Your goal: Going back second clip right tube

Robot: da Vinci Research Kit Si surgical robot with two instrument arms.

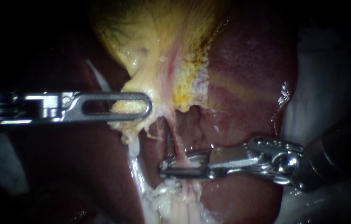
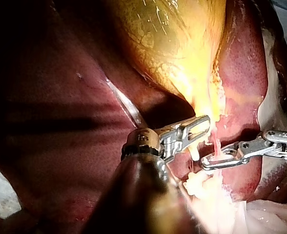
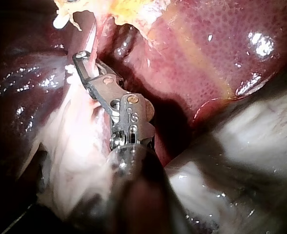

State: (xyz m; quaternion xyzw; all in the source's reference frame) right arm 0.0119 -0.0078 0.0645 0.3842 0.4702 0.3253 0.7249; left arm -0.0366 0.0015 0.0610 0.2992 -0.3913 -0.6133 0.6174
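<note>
Two slender steel instruments are in the field. The right instrument (image 1: pixel 181 168) has its jaws parted and straddles the thin pink tube (image 1: pixel 178 143), which runs from the neck of the yellow gallbladder (image 1: pixel 154 45) down to pale shredded tissue (image 1: pixel 175 207). The tube lies between the jaws, seemingly unpinched. No clip can be made out with certainty, so placement is unconfirmed. Withdrawal, in my judgement, is not yet begun. The left instrument (image 1: pixel 136 108) is clamped on the gallbladder's lower edge. Dark red liver (image 1: pixel 250 74) borders the tube closely, and a white cloth (image 1: pixel 329 83) lies beyond. The tube inside the jaws does not obstruct backing out.
</note>
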